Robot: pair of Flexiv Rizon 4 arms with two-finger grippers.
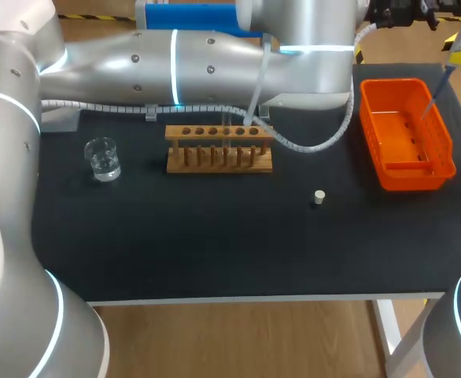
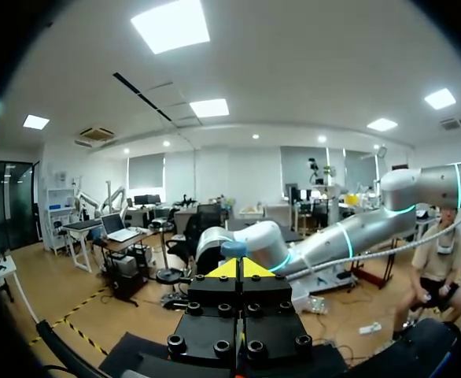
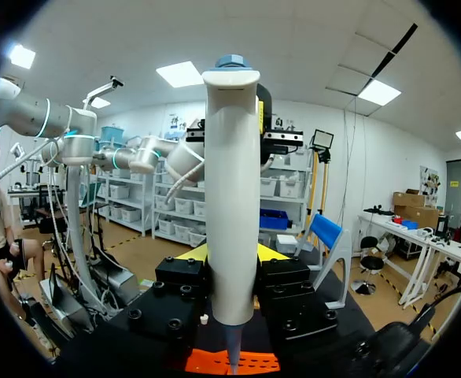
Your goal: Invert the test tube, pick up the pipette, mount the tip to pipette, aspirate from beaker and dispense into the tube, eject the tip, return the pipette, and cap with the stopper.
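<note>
Your R gripper [image 3: 232,253] is clamped on the white plastic pipette [image 3: 230,181]. Its long axis is vertical, tip end pointing straight down at the orange plastic tray [image 1: 444,157] directly beneath, at the right end of the black tabletop [image 1: 215,244]. Reads like the tip-eject step imo, so the drop line is what matters — no sideways offset that I can see. L gripper [image 2: 238,268] has its fingers pressed together w/ nothing visibly between them. The small white stopper [image 1: 319,197] lies loose btw the wooden tube rack [image 1: 219,150] and the tray. The clear glass beaker [image 1: 102,157] sits well left of the rack. R arm is the one at the tray.
</note>
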